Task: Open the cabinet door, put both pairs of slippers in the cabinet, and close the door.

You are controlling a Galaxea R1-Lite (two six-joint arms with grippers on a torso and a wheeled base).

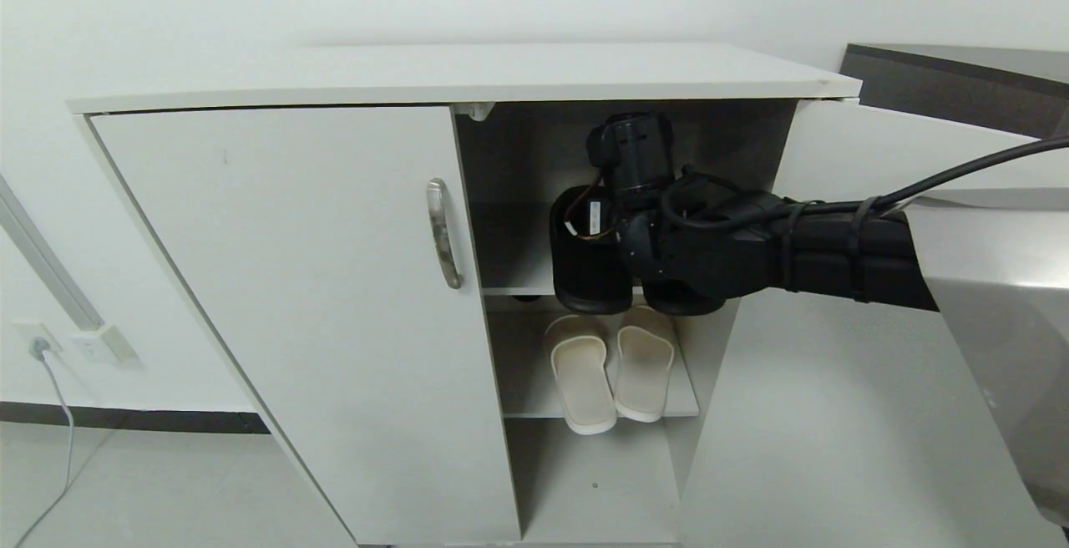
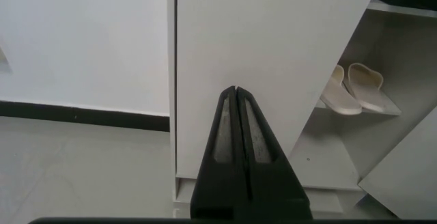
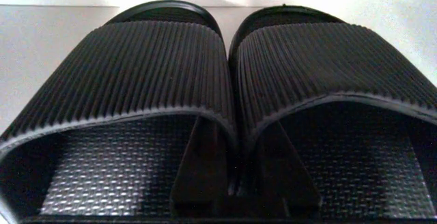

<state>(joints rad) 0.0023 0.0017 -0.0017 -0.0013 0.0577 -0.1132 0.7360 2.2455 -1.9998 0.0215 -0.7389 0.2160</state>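
From the head view we see a white cabinet [image 1: 468,72] against a plain white wall [image 1: 167,5]. Its left door [image 1: 292,281] is shut, with a metal handle [image 1: 443,235], and its right door [image 1: 818,431] is swung open. The right arm reaches in to the upper shelf, where it holds the black slippers [image 1: 585,272]. The white slippers [image 1: 610,368] lie side by side on the shelf below. A wall socket [image 1: 35,346] with a cable [image 1: 63,448] sits low on the wall above a dark baseboard [image 1: 125,418] and pale grey floor [image 1: 167,489].

In the left wrist view, the left gripper [image 2: 236,94] has its fingers pressed together and holds nothing, in front of the shut door.

In the right wrist view, the right gripper [image 3: 237,135] pinches the adjoining inner walls of the black slippers, which it holds at the grey shelf [image 3: 41,46].
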